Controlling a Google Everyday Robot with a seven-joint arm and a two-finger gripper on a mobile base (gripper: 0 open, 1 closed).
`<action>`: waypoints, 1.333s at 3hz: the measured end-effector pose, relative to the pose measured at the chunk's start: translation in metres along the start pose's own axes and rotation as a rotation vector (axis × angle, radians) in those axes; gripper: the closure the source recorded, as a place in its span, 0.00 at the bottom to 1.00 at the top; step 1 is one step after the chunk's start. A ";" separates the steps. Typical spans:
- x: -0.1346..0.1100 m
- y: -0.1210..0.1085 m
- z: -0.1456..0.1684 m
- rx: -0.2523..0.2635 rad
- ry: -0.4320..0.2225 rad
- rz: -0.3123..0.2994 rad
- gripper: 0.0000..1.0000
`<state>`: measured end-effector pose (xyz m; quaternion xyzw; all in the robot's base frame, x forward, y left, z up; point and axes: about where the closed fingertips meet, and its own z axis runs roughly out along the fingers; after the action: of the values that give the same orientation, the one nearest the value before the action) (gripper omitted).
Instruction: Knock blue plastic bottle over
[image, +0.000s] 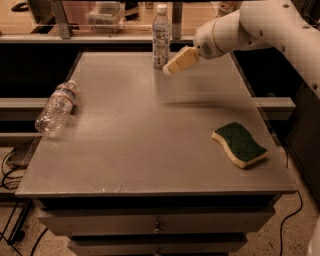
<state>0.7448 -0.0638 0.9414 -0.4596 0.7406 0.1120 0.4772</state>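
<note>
A: Blue plastic bottle, white cap, upright. Where from you?
B: Just left of my gripper; fingers wide open, tips near its lower label, no contact seen.
A: Best move?
B: I judge: raise, strike above mid-label, sweep left. Low pushes only slide it.

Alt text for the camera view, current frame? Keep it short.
The robot's gripper hangs close beside the base of the upright blue plastic bottle at the far edge of a grey table. A crinkled clear bottle lies on its side at the left edge, and a green-and-yellow sponge lies near the right.
</note>
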 end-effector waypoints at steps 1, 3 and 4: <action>-0.008 -0.023 0.029 0.016 -0.040 0.003 0.00; -0.027 -0.067 0.073 0.036 -0.158 0.033 0.00; -0.044 -0.066 0.096 0.007 -0.204 0.036 0.00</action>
<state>0.8603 -0.0172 0.9453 -0.4309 0.6964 0.1643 0.5498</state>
